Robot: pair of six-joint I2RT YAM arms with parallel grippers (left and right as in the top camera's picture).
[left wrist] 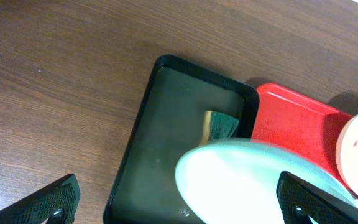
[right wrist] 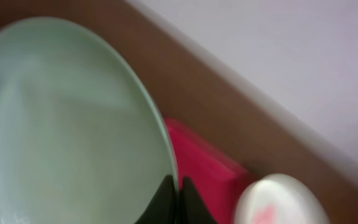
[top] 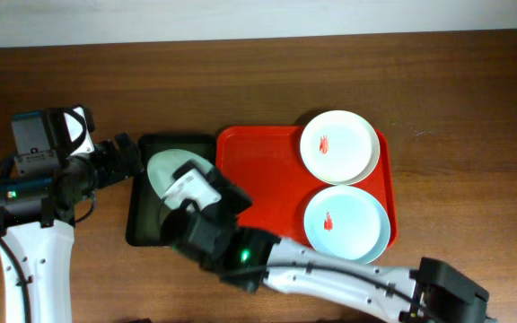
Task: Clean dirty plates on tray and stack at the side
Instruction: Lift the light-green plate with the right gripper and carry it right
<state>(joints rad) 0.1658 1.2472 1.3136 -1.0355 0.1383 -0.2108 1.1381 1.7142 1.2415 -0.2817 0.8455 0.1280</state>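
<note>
Pinching the mint plate by the rim, our right gripper hangs over green tray and sponge; left gripper gapes wide.

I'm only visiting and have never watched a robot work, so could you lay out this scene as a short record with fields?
Held plate: pale mint-green plate, pinched at its rim by the right end effector, over the dark green tray
Left end effector: open, gripping nothing, at the dark green tray's left edge
Red tray: carries a white plate and a second pale plate, each with a red smear
Sponge: inside the dark green tray
</note>
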